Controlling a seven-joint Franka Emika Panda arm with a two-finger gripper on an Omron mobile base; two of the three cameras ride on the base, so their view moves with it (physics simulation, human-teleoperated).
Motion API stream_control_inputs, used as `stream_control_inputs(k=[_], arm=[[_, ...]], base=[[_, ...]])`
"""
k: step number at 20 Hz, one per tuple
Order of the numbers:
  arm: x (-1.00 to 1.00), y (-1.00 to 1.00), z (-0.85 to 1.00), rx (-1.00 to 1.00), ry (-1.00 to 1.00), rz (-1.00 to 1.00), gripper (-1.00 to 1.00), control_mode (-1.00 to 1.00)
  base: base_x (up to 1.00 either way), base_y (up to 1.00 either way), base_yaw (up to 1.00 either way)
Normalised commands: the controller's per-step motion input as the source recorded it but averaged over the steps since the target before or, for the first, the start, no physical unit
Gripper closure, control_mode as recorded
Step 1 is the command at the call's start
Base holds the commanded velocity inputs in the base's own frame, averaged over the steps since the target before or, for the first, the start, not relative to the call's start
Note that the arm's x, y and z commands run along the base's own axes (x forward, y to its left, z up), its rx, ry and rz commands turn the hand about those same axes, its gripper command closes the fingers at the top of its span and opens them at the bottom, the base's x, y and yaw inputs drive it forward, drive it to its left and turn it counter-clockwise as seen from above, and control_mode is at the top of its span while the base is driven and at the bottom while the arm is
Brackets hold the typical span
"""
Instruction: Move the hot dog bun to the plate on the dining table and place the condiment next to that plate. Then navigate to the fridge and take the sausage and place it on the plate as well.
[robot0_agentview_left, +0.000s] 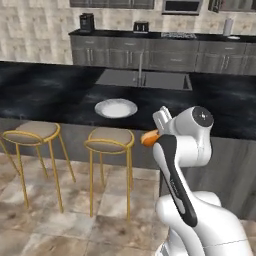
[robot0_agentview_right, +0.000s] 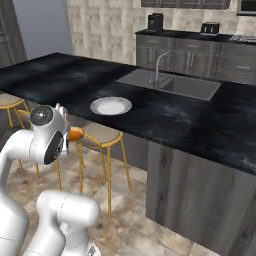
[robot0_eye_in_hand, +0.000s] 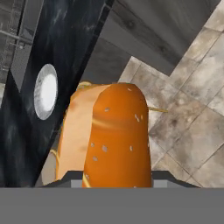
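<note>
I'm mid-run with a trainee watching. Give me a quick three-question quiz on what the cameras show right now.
1. True or false: the hot dog bun already lies on the plate.
2. What stands on the floor directly in front of the dining table below the plate? A) two gold-legged stools B) a trash bin C) a chair with armrests
3. Fill in: the gripper is shut on the ______.

Key
1. False: the bun is held in the air, short of the table edge, and the plate has nothing on it.
2. A
3. hot dog bun
</note>
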Motion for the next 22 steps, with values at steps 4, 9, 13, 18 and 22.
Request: stream_control_inputs(k=[4, 9, 13, 18, 22], arm=[[0.00, 0.00, 0.00, 0.00, 0.00, 0.00, 1.00, 1.00], [0.00, 0.00, 0.00, 0.00, 0.00, 0.00, 1.00, 1.00], [0.00, 0.00, 0.00, 0.00, 0.00, 0.00, 1.00, 1.00], [0.00, 0.00, 0.00, 0.00, 0.00, 0.00, 1.00, 1.00], [0.22, 0.19, -0.04, 0.00, 0.04, -0.03, 1.00, -1.00]], base=[[0.83, 0.67, -0.45], [0.84, 0.57, -0.43], [0.80, 0.50, -0.42], [0.75, 0.44, -0.38], [0.55, 0.43, -0.15]])
